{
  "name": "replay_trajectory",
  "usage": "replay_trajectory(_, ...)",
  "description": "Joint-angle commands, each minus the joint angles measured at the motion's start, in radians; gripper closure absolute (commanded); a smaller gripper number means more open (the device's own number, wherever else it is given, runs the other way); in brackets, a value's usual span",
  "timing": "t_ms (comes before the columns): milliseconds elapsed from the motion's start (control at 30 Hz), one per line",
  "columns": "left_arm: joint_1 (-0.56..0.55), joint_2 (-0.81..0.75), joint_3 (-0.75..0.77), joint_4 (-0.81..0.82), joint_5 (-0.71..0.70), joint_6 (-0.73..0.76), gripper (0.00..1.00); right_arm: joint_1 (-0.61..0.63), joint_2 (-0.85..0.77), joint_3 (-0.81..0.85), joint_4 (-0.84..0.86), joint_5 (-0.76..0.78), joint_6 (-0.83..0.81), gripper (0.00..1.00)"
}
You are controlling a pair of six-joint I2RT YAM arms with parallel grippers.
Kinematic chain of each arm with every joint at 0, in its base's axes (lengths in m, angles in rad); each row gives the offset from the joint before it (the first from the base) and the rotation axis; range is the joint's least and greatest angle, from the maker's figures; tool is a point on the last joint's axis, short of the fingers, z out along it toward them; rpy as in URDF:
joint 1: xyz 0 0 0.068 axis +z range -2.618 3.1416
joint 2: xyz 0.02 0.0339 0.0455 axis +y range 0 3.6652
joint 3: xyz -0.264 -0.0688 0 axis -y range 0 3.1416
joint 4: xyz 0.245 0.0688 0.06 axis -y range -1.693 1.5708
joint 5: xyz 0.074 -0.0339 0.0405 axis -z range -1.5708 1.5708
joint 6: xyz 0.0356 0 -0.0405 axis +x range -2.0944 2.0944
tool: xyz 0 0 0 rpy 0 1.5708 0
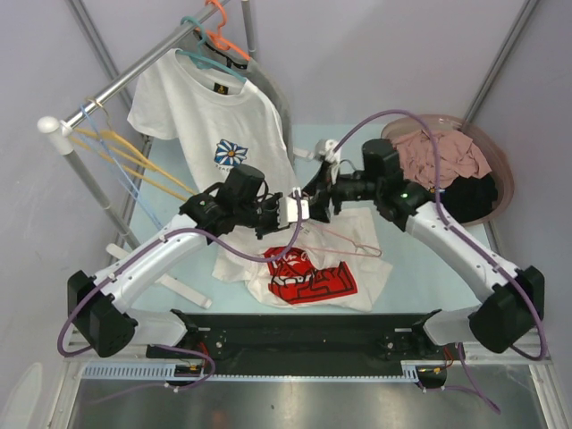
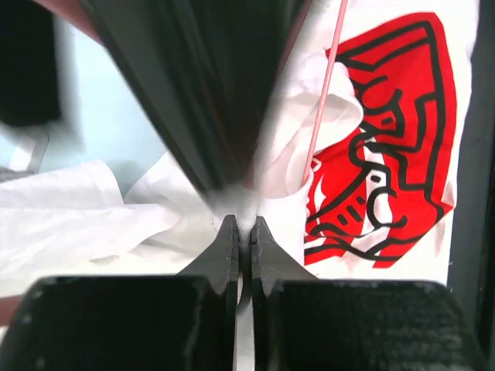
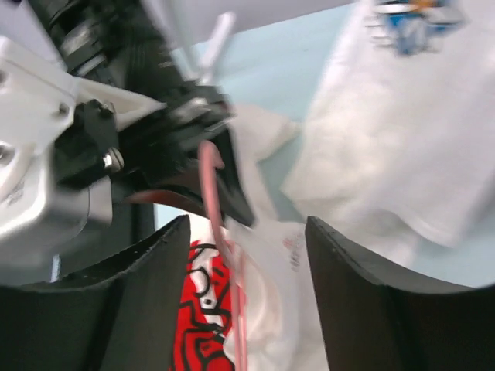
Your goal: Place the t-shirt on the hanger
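The t-shirt point(image 1: 308, 277) lies crumpled on the table, red print up. It lies below the two grippers. My left gripper point(image 1: 293, 213) is shut on the pale-pink hanger. The pale-pink hanger point(image 1: 366, 253) is held in the air above the shirt, and its wire point(image 2: 325, 85) runs up past the print point(image 2: 387, 139). My right gripper point(image 1: 315, 207) faces the left one, open. The hanger wire point(image 3: 210, 185) lies between its fingers point(image 3: 155, 286), untouched by either finger.
A clothes rack point(image 1: 116, 85) at the back left carries a daisy-print t-shirt point(image 1: 210, 125) on a teal hanger, an orange hanger point(image 1: 219, 22) and yellow hangers point(image 1: 134, 161). A round brown basket point(image 1: 496, 170) of clothes stands at the back right.
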Motion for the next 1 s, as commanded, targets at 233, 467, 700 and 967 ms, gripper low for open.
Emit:
replay_trajectory(233, 0.015, -0.061, -0.012, 0.111, 0.122, -0.04, 1.0, -0.276, -0.046, 0.018, -0.35, 0.097, 0.116, 0.24)
replay_trajectory(467, 0.015, -0.064, -0.003, 0.123, 0.135, -0.068, 1.0, -0.289, -0.05, -0.159, -0.316, 0.004, 0.108, 0.21)
replay_trajectory(700, 0.024, -0.031, 0.016, 0.155, 0.045, -0.202, 1.0, -0.391, -0.037, -0.242, -0.313, -0.044, 0.107, 0.21)
replay_trajectory(967, 0.046, 0.061, 0.022, 0.238, -0.186, -0.438, 1.0, -0.819, -0.17, -0.24, -0.27, 0.04, 0.238, 0.25)
